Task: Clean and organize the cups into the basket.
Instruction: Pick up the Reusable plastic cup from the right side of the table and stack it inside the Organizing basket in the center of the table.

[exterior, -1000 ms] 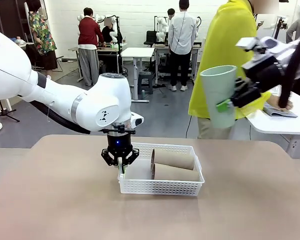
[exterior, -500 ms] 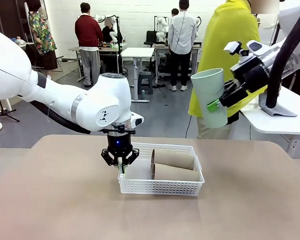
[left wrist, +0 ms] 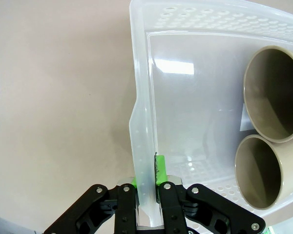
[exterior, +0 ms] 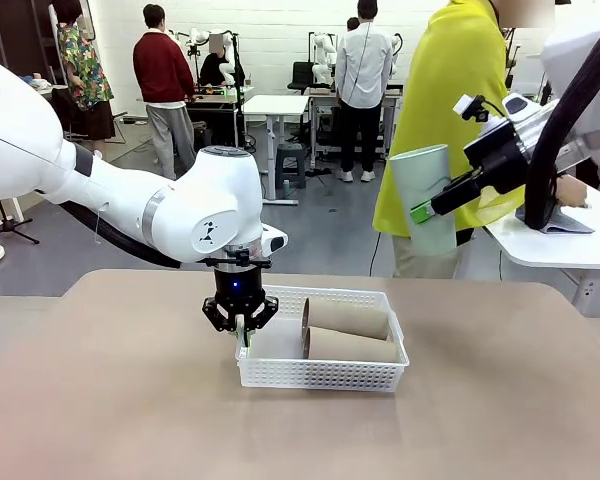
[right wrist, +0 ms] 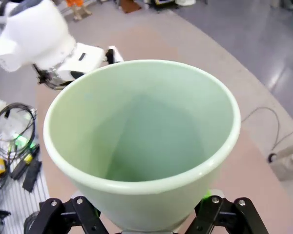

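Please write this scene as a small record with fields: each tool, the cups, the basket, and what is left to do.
left tool: shut on the left wall of the basket
right tool: shut on the green cup, raised in the air, mouth up
brown cups: two, lying side by side in the basket's right half
basket's left half: bare
left to do: green cup not yet in basket
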Tool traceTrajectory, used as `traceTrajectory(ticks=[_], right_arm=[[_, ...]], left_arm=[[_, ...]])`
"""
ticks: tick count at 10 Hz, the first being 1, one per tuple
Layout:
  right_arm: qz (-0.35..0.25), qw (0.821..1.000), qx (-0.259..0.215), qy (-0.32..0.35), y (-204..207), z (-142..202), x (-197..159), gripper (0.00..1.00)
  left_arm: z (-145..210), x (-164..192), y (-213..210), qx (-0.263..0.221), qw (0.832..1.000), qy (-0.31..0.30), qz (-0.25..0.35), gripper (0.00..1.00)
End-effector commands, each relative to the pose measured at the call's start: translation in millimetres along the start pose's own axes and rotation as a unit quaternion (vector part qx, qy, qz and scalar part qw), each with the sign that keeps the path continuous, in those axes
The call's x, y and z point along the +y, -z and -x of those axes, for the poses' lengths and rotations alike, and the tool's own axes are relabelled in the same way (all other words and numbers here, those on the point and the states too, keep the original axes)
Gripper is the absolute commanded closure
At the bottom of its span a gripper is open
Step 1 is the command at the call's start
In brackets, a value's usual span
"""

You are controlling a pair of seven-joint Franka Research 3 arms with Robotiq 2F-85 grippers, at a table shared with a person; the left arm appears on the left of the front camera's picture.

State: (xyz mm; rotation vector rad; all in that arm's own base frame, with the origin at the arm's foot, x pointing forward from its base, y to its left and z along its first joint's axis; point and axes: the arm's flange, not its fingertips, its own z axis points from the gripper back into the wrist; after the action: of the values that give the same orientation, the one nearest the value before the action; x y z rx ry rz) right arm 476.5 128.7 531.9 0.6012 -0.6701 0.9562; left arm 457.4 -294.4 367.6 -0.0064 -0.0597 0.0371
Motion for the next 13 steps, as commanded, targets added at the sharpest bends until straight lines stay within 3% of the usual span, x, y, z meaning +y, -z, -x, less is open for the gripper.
traceTrajectory(ticks=[1,4,5,9,13], right_arm=[[-0.021,0.999,-0.002,-0.031,-8.7,-4.2,-0.7,0.16],[-0.004,1.0,0.0,-0.006,-0.6,-0.9,0.9,0.16],[-0.022,0.998,0.047,-0.027,15.6,-12.1,9.4,0.16],[-0.043,0.987,0.145,-0.052,59.7,-52.6,32.2,0.16],[-0.055,0.966,0.242,-0.075,112.8,-51.1,40.5,0.16]], left_arm=[[-0.1,-1.7,-2.9,-0.003,1.0,-0.001,0.003,1.0],[-0.1,-1.7,-2.9,-0.003,1.0,-0.001,0.003,1.0],[-0.1,-1.7,-2.9,-0.003,1.0,-0.001,0.003,1.0],[-0.1,-1.7,-2.9,-0.003,1.0,-0.001,0.003,1.0],[-0.1,-1.7,-2.9,-0.003,1.0,-0.001,0.003,1.0]])
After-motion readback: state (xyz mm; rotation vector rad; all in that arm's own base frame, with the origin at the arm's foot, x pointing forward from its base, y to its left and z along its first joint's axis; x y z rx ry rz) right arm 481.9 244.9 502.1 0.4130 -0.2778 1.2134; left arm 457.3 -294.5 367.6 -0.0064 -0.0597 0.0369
